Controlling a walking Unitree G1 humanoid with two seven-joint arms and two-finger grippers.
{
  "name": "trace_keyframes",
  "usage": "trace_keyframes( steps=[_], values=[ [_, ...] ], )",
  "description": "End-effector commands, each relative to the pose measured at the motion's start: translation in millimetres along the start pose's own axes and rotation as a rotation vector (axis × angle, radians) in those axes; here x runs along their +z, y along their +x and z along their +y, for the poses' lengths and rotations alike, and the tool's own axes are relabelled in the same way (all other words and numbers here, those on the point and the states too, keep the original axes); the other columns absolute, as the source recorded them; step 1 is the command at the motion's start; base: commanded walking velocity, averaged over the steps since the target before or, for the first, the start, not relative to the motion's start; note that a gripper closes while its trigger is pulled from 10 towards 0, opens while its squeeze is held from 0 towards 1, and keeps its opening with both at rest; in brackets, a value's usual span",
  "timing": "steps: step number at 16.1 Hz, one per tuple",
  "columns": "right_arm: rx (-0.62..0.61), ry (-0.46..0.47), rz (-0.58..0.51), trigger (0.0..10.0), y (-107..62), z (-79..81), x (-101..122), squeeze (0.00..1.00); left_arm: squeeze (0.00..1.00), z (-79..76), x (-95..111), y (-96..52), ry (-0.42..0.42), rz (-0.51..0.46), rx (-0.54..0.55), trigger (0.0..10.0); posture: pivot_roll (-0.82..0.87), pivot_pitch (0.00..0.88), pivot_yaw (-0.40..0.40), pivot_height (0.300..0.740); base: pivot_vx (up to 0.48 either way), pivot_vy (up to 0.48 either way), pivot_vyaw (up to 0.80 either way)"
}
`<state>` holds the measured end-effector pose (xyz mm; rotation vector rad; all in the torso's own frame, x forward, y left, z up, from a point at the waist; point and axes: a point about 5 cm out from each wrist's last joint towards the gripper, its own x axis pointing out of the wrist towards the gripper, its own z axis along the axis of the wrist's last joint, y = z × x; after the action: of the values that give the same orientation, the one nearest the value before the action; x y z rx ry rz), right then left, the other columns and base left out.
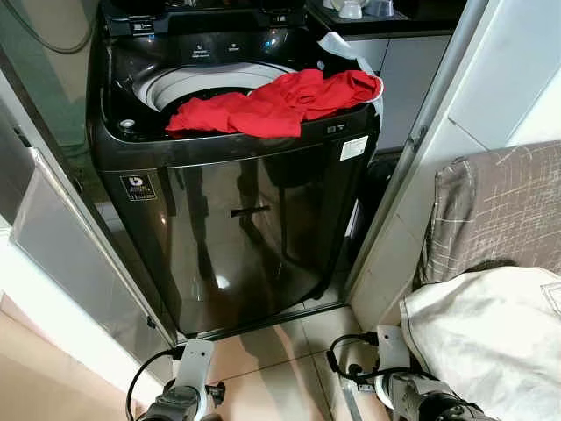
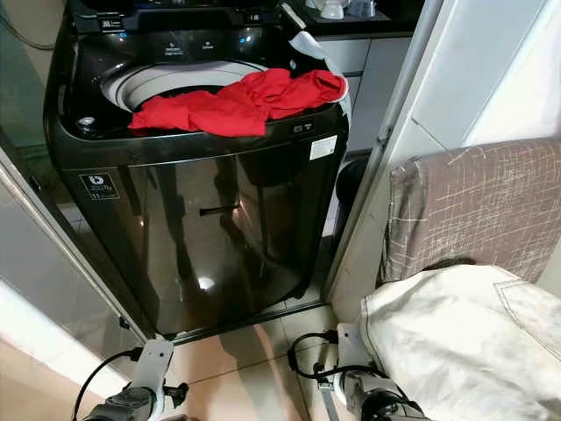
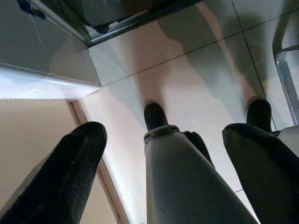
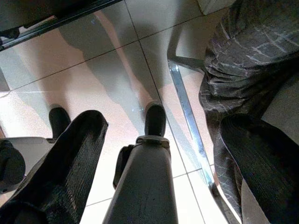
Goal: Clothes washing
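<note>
A dark top-loading washing machine point(image 1: 237, 228) stands ahead of me, taking up the upper centre of my head views, its lid raised so the pale drum opening point(image 1: 215, 83) shows at the top. A red garment point(image 1: 280, 103) lies draped over the front right rim of that opening, partly on the machine's top edge and partly hanging towards the drum, with a bit of white cloth point(image 1: 337, 46) behind it at the upper right of the machine.

Both my arms hang low at the bottom of the frame. My left gripper point(image 3: 163, 172) points down at the tiled floor point(image 3: 187, 79), its two black fingers point(image 3: 65, 172) spread wide with nothing between them; my own leg and foot sit in the gap. My right gripper point(image 4: 163, 168) likewise hangs over the tiles with its fingers point(image 4: 65, 163) set wide apart and holding nothing, close beside a grey patterned fabric point(image 4: 247, 60) and a chrome frame point(image 4: 191, 126).

At the right of my head views that grey patterned fabric covers a seat point(image 1: 500, 210), and a cream cloth bundle point(image 1: 491, 333) lies below it in the lower right corner
</note>
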<state>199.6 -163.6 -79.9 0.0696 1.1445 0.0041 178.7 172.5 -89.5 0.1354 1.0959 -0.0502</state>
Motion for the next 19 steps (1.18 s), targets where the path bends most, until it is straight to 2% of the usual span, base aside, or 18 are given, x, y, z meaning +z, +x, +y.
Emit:
trace_keyframes(
  steps=[1,3,4,5,6,7,8,9,10,11,12,13,15,16,18,19],
  values=[
    [0.013,-0.026,-0.013,10.0,-0.3,0.3,4.4,0.0,0.0,-0.7,2.4,0.1,0.038,-0.01,-0.008,10.0,-0.01,0.0,-0.029,0.74,0.0,0.0,0.0],
    [0.059,-0.231,-0.131,10.0,-2.6,9.3,32.1,0.0,0.0,1.8,31.0,-0.5,0.176,-0.143,0.021,10.0,-0.01,0.007,-0.023,0.74,0.0,0.0,0.0],
    [0.066,-0.288,-0.22,10.0,-5.4,13.1,49.2,0.0,0.0,2.5,47.5,-2.3,0.178,-0.233,0.031,10.0,-0.01,0.008,-0.023,0.74,0.0,0.0,0.0],
    [0.075,-0.281,-0.369,10.0,-12.1,20.1,76.7,0.0,0.0,3.0,82.1,-10.9,0.207,-0.446,0.051,10.0,-0.01,0.007,-0.024,0.74,0.0,0.0,0.0],
    [0.108,-0.247,-0.553,10.0,-25.7,30.5,113.9,0.0,0.0,2.1,121.9,-31.1,0.192,-0.694,0.055,10.0,0.0,0.004,-0.025,0.74,0.0,0.0,0.0],
    [0.145,-0.255,-0.767,10.0,-48.9,46.6,154.4,0.0,0.0,-1.0,163.4,-67.6,0.172,-0.942,0.062,10.0,0.01,0.0,-0.028,0.74,0.0,0.0,0.0],
    [0.156,-0.264,-0.824,10.0,-56.5,51.7,164.5,0.0,0.0,-2.4,174.6,-80.7,0.174,-1.014,0.067,10.0,0.01,0.0,-0.031,0.74,0.0,0.0,0.0],
    [0.171,-0.258,-0.962,10.0,-77.1,61.9,188.8,0.0,0.0,-7.1,200.3,-111.1,0.169,-1.161,0.055,10.0,0.01,0.0,-0.034,0.74,0.0,0.0,0.0],
    [0.176,-0.238,-1.072,10.0,-95.6,68.1,206.9,0.0,0.0,-9.1,217.5,-133.4,0.181,-1.259,0.058,10.0,0.02,0.0,-0.038,0.74,0.0,0.0,0.0],
    [0.178,-0.227,-1.157,10.0,-111.1,72.3,220.2,0.0,0.0,-8.2,228.9,-150.5,0.182,-1.324,0.067,10.0,0.02,0.0,-0.035,0.74,0.0,0.0,0.0],
    [0.172,-0.225,-1.202,10.0,-119.2,73.4,226.3,0.0,0.0,-7.2,233.8,-158.8,0.181,-1.35,0.07,10.0,0.02,0.0,-0.035,0.74,0.0,0.0,0.0],
    [0.163,-0.179,-1.287,10.0,-135.7,71.9,236.0,0.0,0.0,-5.9,239.1,-175.6,0.192,-1.382,0.073,10.0,0.02,0.0,-0.032,0.74,0.0,0.0,0.0],
    [0.13,-0.094,-1.435,10.0,-167.9,59.7,242.5,0.0,0.0,-0.9,237.8,-197.0,0.197,-1.426,0.103,10.0,0.01,0.0,-0.028,0.74,0.0,0.0,0.0],
    [0.127,-0.096,-1.478,10.0,-177.9,56.2,239.5,0.0,0.0,1.5,234.5,-203.1,0.203,-1.439,0.13,10.0,0.01,0.0,-0.03,0.74,0.0,0.0,0.0],
    [0.116,-0.064,-1.49,10.0,-186.1,49.8,230.7,0.0,0.0,2.7,229.3,-213.0,0.158,-1.456,0.137,10.0,0.0,0.002,-0.029,0.74,0.0,0.0,0.0],
    [0.121,-0.105,-1.498,10.0,-189.3,51.4,226.1,0.0,0.0,-0.3,227.1,-218.0,0.144,-1.458,0.123,10.0,0.0,0.002,-0.029,0.74,0.0,0.0,0.0]
  ],
)
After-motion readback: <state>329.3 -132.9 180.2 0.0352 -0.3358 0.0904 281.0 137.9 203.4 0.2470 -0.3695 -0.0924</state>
